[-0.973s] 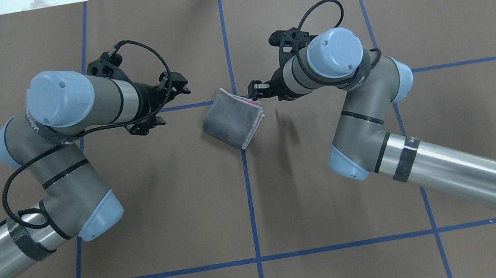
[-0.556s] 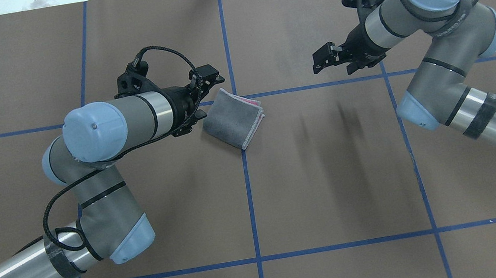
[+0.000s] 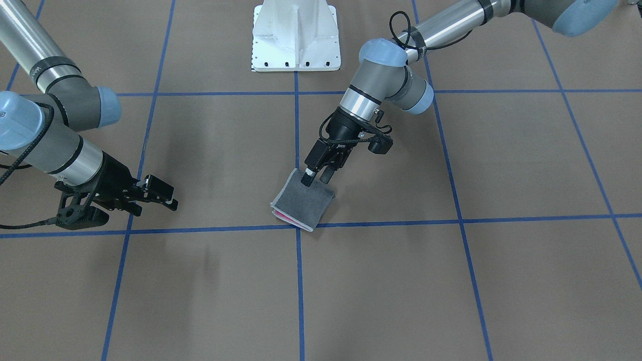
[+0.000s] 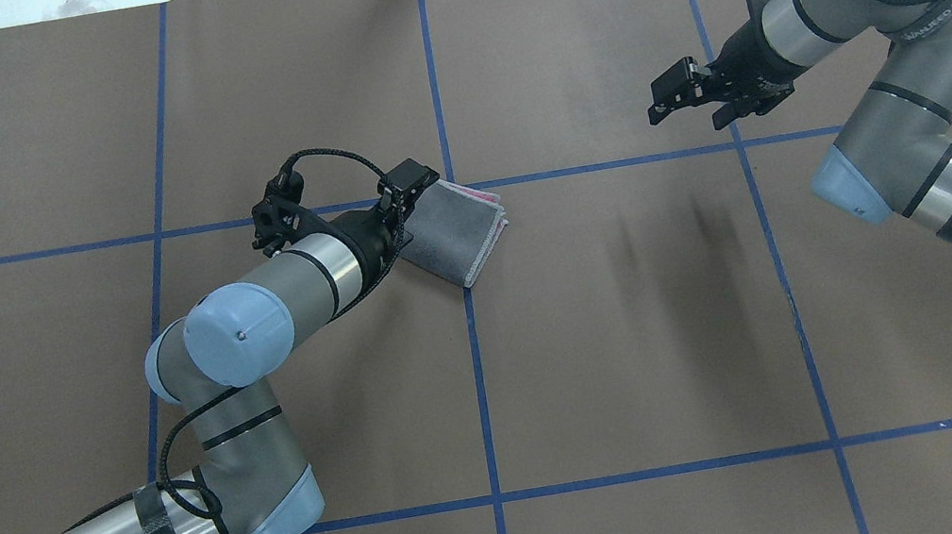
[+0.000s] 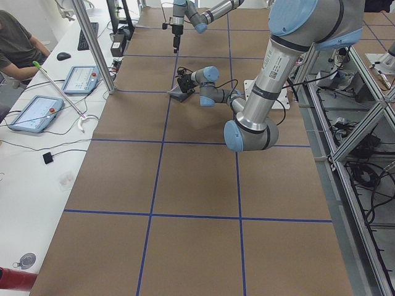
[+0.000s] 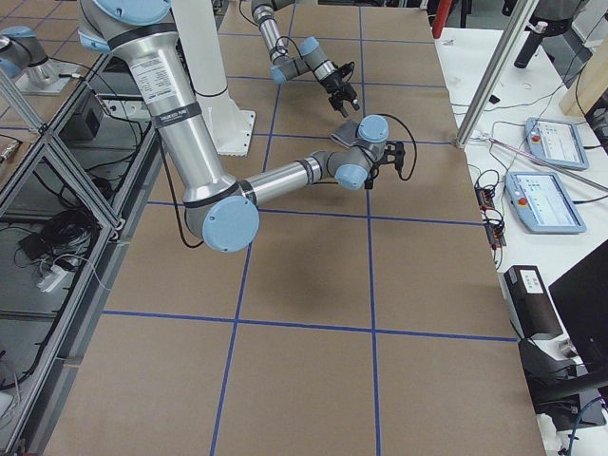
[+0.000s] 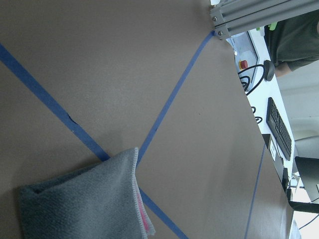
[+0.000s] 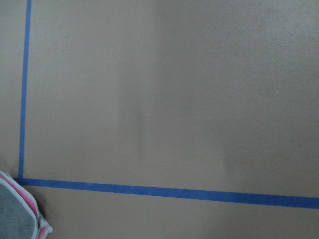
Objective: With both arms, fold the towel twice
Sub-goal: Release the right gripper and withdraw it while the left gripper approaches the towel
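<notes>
The towel (image 4: 463, 231) lies folded into a small square near the table's middle, dark grey face up, with pink showing at its far right edge. It also shows in the front-facing view (image 3: 306, 203), the left wrist view (image 7: 84, 209) and the right wrist view (image 8: 15, 216). My left gripper (image 4: 405, 194) is above the towel's left corner. In the front-facing view (image 3: 316, 176) its fingers are apart; one fingertip (image 3: 306, 179) hangs above the cloth. My right gripper (image 4: 680, 96) hangs open and empty, far to the towel's right, and shows in the front-facing view (image 3: 163, 194).
The brown table cover carries a grid of blue tape lines (image 4: 477, 372). The white pedestal base (image 3: 296, 35) stands at the robot's side. An operators' bench with tablets (image 5: 37, 111) and a seated person run along the far edge, behind an aluminium post (image 5: 92, 43).
My left arm swung right and lowered its gripper toward the towel's left corner. My right gripper left the towel's right corner and drew away to the far right. The towel stayed put.
</notes>
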Controlling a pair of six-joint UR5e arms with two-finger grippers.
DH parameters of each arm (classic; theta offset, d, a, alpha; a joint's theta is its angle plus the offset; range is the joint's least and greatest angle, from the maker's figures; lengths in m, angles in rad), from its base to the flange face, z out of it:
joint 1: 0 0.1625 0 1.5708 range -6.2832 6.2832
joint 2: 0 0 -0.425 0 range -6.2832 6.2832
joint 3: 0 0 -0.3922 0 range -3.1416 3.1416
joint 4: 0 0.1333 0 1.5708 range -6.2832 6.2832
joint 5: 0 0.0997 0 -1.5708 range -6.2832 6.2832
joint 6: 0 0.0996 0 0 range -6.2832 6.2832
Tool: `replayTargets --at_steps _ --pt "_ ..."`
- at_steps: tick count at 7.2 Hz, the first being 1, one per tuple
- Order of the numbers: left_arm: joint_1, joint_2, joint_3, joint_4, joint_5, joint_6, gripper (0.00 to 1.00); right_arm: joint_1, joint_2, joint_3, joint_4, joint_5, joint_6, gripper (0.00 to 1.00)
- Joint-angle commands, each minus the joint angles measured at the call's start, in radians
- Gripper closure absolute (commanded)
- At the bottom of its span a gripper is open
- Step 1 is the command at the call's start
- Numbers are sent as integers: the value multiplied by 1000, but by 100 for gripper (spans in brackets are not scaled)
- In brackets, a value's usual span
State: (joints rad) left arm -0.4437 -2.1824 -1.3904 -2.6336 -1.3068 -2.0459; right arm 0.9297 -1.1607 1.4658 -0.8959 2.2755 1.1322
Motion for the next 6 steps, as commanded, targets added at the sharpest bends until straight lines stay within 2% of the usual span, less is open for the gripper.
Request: replayTargets --at_steps 1,6 --pt "8 -22 78 -83 64 0 1 1 -2 1 -2 1 0 0" --pt "17 -79 166 -88 77 1 1 0 -8 2 -2 1 0 0"
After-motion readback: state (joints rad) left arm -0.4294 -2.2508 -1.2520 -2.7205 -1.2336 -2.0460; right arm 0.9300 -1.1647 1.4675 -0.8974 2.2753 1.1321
